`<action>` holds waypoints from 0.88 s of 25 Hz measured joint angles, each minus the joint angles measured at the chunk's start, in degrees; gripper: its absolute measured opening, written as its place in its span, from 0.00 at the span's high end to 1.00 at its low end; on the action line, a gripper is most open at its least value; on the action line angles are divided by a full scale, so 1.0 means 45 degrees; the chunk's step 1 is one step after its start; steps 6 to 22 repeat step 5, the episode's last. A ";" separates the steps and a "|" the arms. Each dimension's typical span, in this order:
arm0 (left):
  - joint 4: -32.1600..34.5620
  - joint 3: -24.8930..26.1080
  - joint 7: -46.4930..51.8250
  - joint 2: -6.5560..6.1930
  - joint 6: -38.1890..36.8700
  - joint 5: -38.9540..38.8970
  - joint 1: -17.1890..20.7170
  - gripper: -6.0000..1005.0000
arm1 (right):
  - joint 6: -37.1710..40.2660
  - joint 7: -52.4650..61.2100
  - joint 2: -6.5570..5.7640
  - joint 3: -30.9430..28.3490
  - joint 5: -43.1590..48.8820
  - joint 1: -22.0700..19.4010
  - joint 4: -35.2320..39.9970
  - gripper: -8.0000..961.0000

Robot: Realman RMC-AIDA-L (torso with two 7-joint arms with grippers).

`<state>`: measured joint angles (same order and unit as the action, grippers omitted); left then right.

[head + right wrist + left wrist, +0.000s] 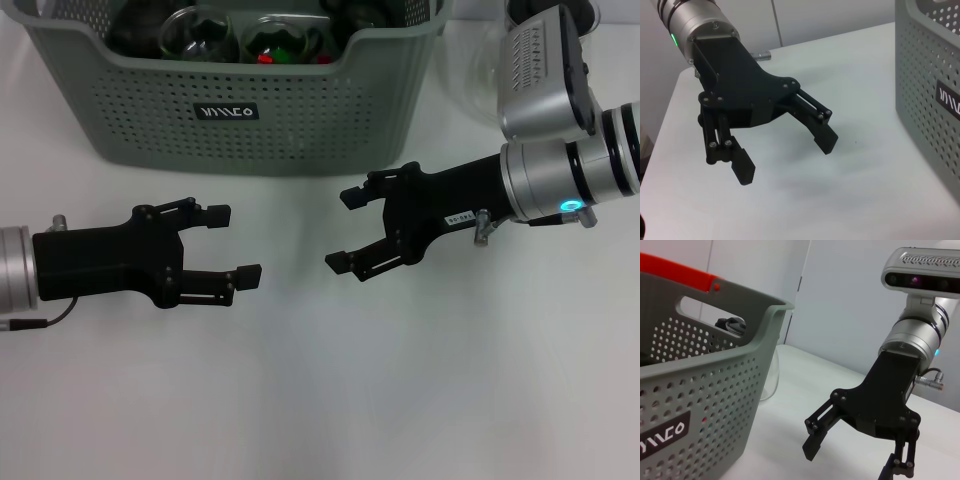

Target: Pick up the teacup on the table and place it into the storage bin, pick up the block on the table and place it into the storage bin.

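We see both tools empty in front of the storage bin [240,110], over bare counter [400,400]. The left tool [232,243] hangs below the bin's black label [226,111], its fingers spread with nothing between them. The right tool [348,229] faces it from under the bin's right corner, likewise spread wide and holding nothing.

No teacup and no block lies on the counter that we can see. Inside the bin, past its front rim, sit several glassy round items [205,35] with red and green bits among them; we cannot tell whether the teacup or the block is there.

We judge the placing may already be finished, or the things lie out of view. To do this step well, we would search the counter first, keep both tools wide apart from each other, and approach any cup from above its rim, clear of the bin wall.
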<state>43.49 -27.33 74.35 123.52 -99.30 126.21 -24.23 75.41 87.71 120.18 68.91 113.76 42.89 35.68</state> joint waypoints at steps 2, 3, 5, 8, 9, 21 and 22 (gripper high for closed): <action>0.0000 0.0000 0.0000 -0.0003 0.0000 0.0000 -0.0002 0.05 | -0.0001 0.0001 0.0010 0.0008 -0.0001 0.0001 -0.0010 0.01; 0.0000 0.0000 0.0000 -0.0003 0.0000 0.0000 -0.0004 0.05 | -0.0001 0.0000 0.0011 0.0016 -0.0001 0.0001 -0.0015 0.01; 0.0001 0.0000 0.0000 -0.0005 0.0000 0.0000 -0.0004 0.05 | -0.0001 0.0000 0.0012 0.0036 -0.0003 0.0001 -0.0018 0.01; 0.0001 0.0000 0.0000 -0.0005 0.0000 0.0000 -0.0004 0.05 | -0.0001 0.0000 0.0012 0.0036 -0.0003 0.0001 -0.0018 0.01; 0.0001 0.0000 0.0000 -0.0005 0.0000 0.0000 -0.0004 0.05 | -0.0001 0.0000 0.0012 0.0036 -0.0003 0.0001 -0.0018 0.01; 0.0001 0.0000 0.0000 -0.0005 0.0000 0.0000 -0.0004 0.05 | -0.0001 0.0000 0.0012 0.0036 -0.0003 0.0001 -0.0018 0.01; 0.0001 0.0000 0.0000 -0.0005 0.0000 0.0000 -0.0004 0.05 | -0.0001 0.0000 0.0012 0.0036 -0.0003 0.0001 -0.0018 0.01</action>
